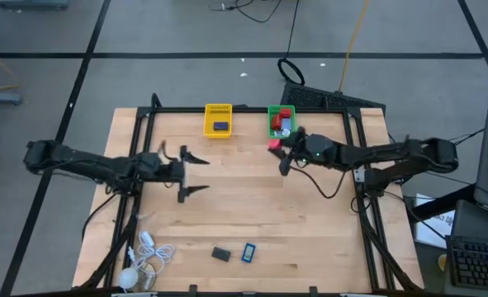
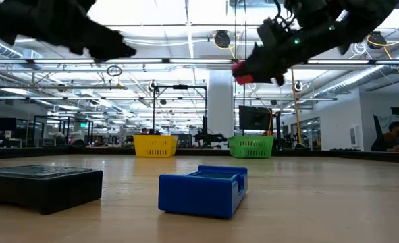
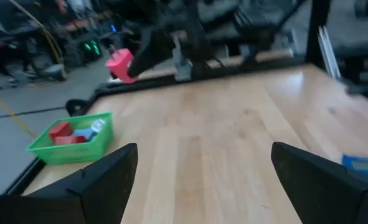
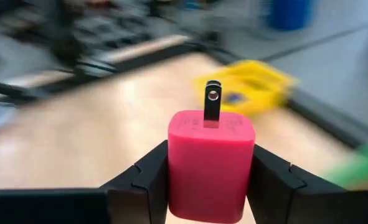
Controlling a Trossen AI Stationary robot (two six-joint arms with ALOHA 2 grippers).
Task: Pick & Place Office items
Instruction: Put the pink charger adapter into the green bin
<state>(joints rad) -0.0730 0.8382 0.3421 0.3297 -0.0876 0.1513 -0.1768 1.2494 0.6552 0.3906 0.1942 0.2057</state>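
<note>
My right gripper (image 1: 277, 150) is shut on a pink-red plug block (image 4: 211, 165) with a metal prong (image 4: 213, 102), held in the air just near of the green basket (image 1: 281, 121). That basket holds red and blue pieces. The yellow basket (image 1: 218, 120) holds a dark blue piece. A black piece (image 1: 220, 254) and a blue piece (image 1: 248, 252) lie flat on the table near its front edge. My left gripper (image 1: 196, 174) is open and empty over the table's middle left. My right gripper pinches the pink-red block by two opposite sides (image 4: 177, 168) between its two fingers (image 4: 143, 180). The fingers come about level from the table's right. The block is lifted clear of the table (image 2: 242, 73), and its prong points away from the gripper.
A white coiled cable with a round ball (image 1: 140, 264) lies at the front left corner. Both baskets stand at the far edge. Bare wood lies between the two arms in the table's middle (image 1: 244, 206).
</note>
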